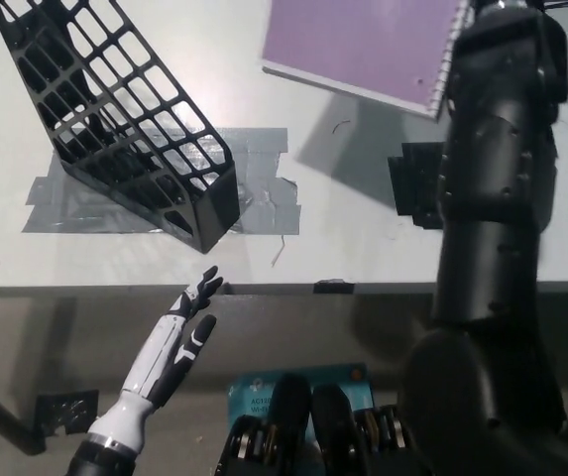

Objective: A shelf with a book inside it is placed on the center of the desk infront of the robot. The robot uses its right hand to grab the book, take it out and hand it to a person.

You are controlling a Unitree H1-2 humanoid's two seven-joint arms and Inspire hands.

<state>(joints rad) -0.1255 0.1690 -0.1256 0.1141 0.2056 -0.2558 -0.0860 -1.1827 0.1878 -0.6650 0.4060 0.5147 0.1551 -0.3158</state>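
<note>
Nearest the camera, the white left hand [179,342] rests below the desk edge at the lower left, its fingers straight and slightly apart, holding nothing. Beyond it lies the pale grey desk [363,238], where the black plastic lattice shelf [115,124] stands tilted on strips of grey tape [254,203] — its compartment shows only open grid, so the book is already out. To the right a patch of black tape [417,183] marks the desktop, partly hidden by the black right arm [492,218], which rises from the bottom right up to the top edge. Farthest off, the purple spiral-bound book [363,45] hangs above the desk at the top of the view, casting a shadow below it, its wire spine on the right, just beside the top of the arm. The right hand itself is cut off at that edge, so its fingers cannot be made out — by the look of it they hold the book near the spine. The hand-over turns on this: the book's flat cover stretches leftward from the arm, its free edge pointing away, and no person is in view yet.
</note>
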